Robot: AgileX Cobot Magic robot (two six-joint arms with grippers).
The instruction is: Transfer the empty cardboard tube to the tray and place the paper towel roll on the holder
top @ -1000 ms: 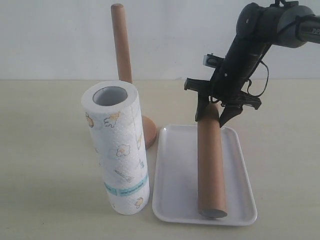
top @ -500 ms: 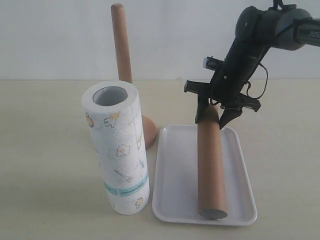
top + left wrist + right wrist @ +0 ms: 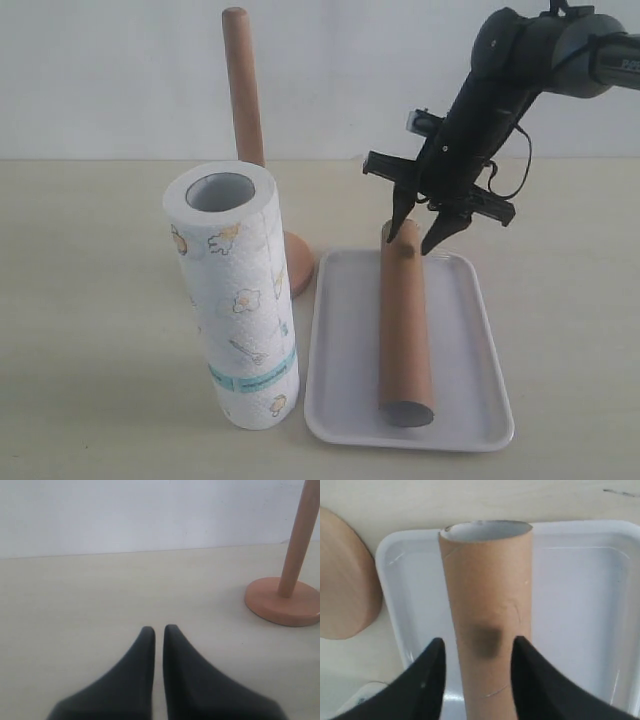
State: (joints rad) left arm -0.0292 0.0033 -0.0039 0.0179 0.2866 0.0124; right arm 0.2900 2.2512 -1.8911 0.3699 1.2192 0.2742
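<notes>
The empty cardboard tube (image 3: 405, 320) lies lengthwise in the white tray (image 3: 470, 340), its open end toward the front. My right gripper (image 3: 416, 237) is closing just above the tube's far end; in the right wrist view the tube (image 3: 487, 605) runs between the spread fingers (image 3: 430, 665) with a gap on the left side only. The paper towel roll (image 3: 240, 300) stands upright left of the tray. Behind it rises the wooden holder (image 3: 240, 90), its pole bare. My left gripper (image 3: 159, 629) is shut and empty, well above the table, with the holder (image 3: 282, 602) off to one side.
The holder's disc base (image 3: 342, 580) sits close to the tray's corner (image 3: 395, 555). A white wall runs behind the beige table (image 3: 90, 330). The left arm does not show in the exterior view.
The right gripper is closing. The tube's far end dropped and shifted left, so it now lies flat in the tray.
</notes>
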